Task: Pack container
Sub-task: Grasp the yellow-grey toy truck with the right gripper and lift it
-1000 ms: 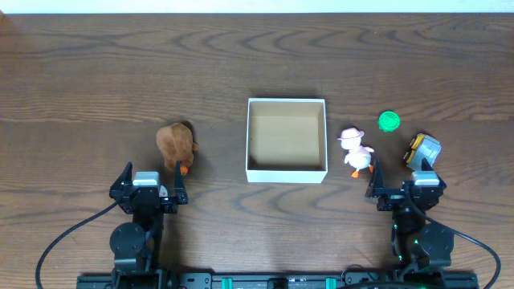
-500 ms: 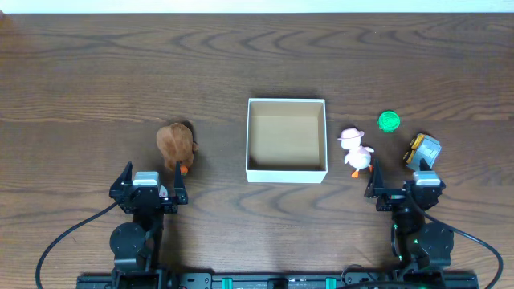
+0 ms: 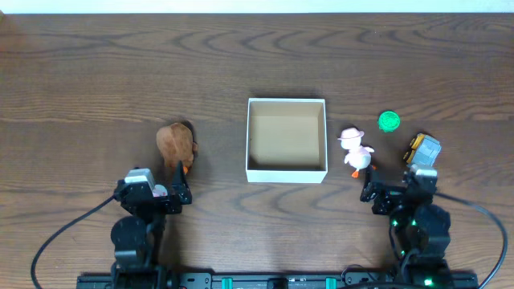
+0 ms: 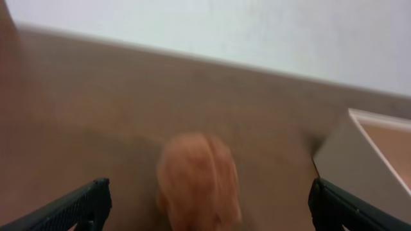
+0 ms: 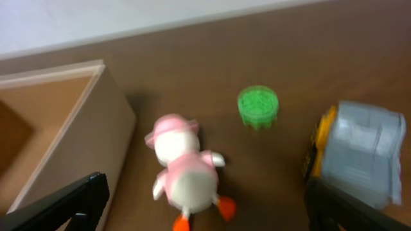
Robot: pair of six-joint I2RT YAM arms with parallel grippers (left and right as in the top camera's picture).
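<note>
Overhead: container [image 3: 286, 173] sits at frame centre on the dark wood surface [image 3: 96, 72], open side up, tan floor showing.

Left claw [image 3: 152, 191] is at lower left, jaws spread wide. A brown plush toy [image 3: 176, 144] lies just above it, left of the container and apart from it.

Right claw [image 3: 399, 191] is at lower right, jaws also spread and gripping nothing. A white duck with pink hat [image 3: 355, 152] lies just right of the container. A green disc [image 3: 389, 121] and a yellow-grey toy truck [image 3: 422, 149] lie further right.

white-walled tan-floored container [image 3: 286, 174], brown plush [image 3: 176, 143], green disc [image 3: 389, 121], pink-white duck [image 3: 356, 152]
</note>
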